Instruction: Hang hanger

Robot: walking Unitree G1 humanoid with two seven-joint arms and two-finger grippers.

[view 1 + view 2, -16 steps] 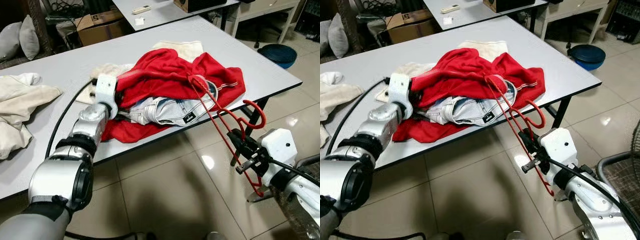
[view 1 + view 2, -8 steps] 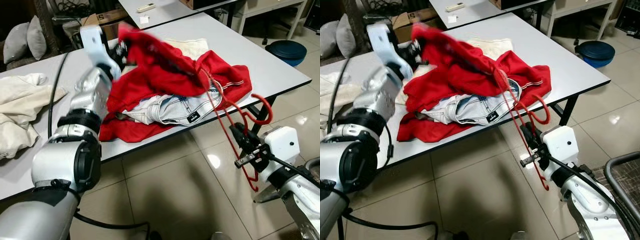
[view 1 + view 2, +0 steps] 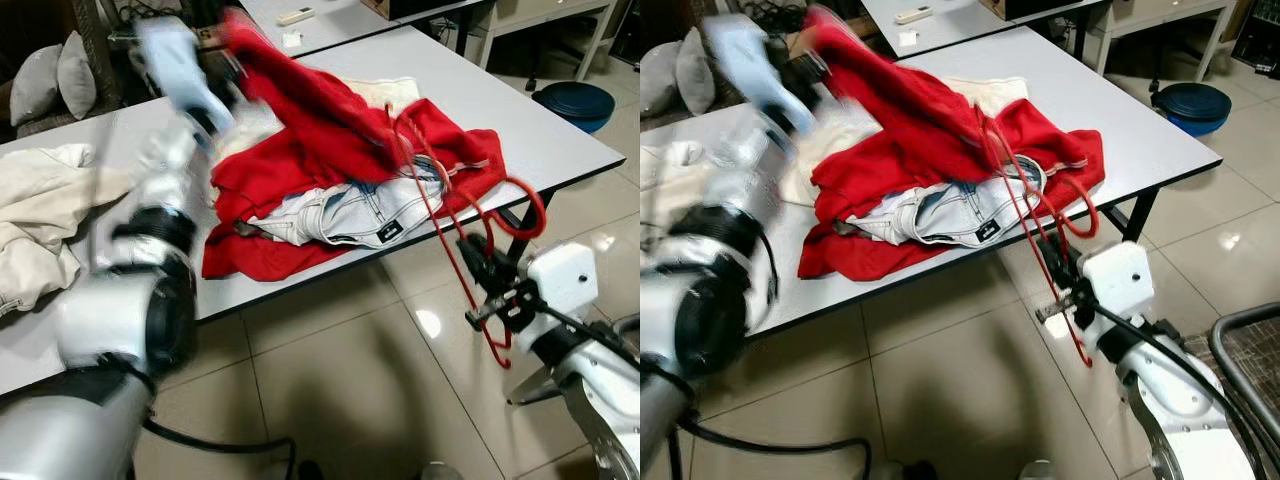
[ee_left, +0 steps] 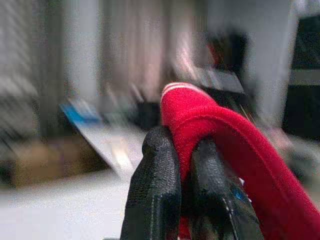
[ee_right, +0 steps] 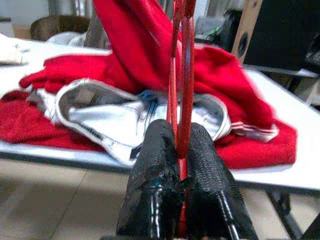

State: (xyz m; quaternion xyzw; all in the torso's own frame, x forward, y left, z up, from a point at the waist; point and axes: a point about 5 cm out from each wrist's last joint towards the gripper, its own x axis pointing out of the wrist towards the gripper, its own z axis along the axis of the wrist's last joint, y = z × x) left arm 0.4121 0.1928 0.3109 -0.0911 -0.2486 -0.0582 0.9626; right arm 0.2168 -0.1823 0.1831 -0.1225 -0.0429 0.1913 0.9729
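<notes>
A red wire hanger (image 3: 452, 228) stands off the table's front right edge, its upper end free in front of a red garment (image 3: 330, 130). My right gripper (image 3: 487, 283) is shut on the hanger's lower bars; the right wrist view has the red hanger (image 5: 181, 75) pinched between the black fingers (image 5: 152, 180). My left gripper (image 3: 222, 62) is raised over the table's far left, blurred, shut on an edge of the red garment (image 4: 210, 125) and lifting it. Light jeans (image 3: 340, 210) lie under the red cloth.
The grey table (image 3: 520, 130) also carries a cream cloth (image 3: 40, 210) at the left. A second table with a remote (image 3: 288, 15) stands behind. A dark blue round object (image 3: 575, 100) lies on the tiled floor at the right, cushions (image 3: 55, 80) at the far left.
My left gripper has risen from the table's left side up and back, pulling the red garment's edge high. The hanger and right gripper have stayed nearly in place.
</notes>
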